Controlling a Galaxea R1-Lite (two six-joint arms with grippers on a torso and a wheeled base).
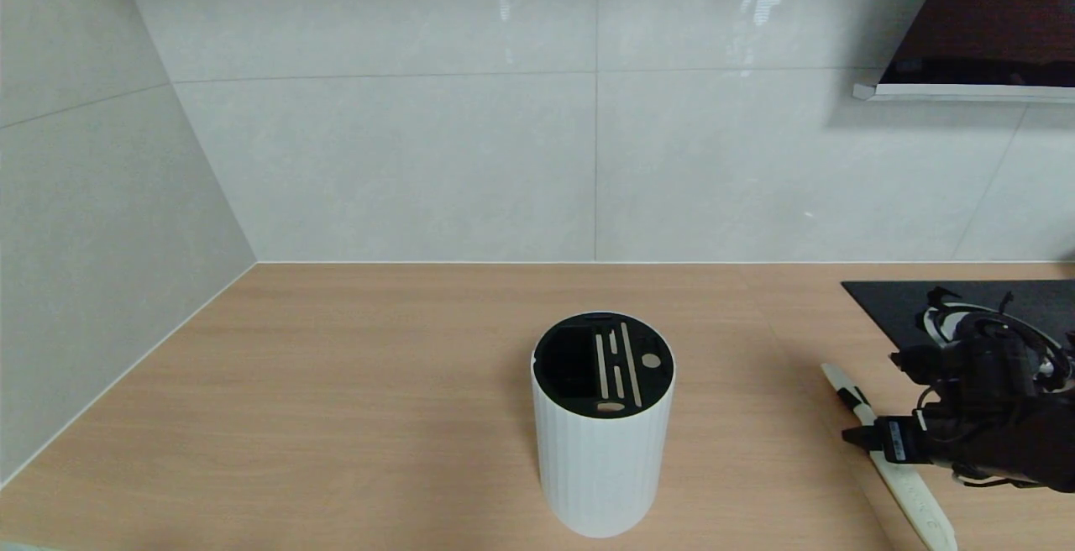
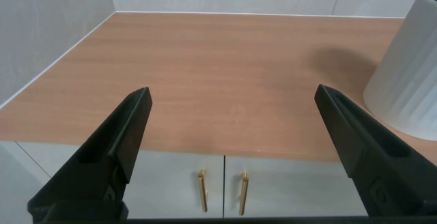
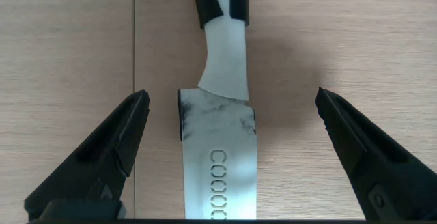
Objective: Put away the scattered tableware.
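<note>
Knife (image 1: 911, 490) lies flat on the surface (image 1: 378, 383), near right; we see the right end effector (image 3: 231, 115) open above it, the left end effector (image 2: 232, 98) open left of the knife block (image 1: 603, 425).

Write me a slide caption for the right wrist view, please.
Open right end effector poised over a white knife lying on the wooden countertop.

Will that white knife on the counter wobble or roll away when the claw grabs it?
The knife looks straight and flat, so it is probably stiff and unlikely to roll. Its smooth blade may be slippery, so it might slide on the wooden counter if the open right claw nudges it.
</note>
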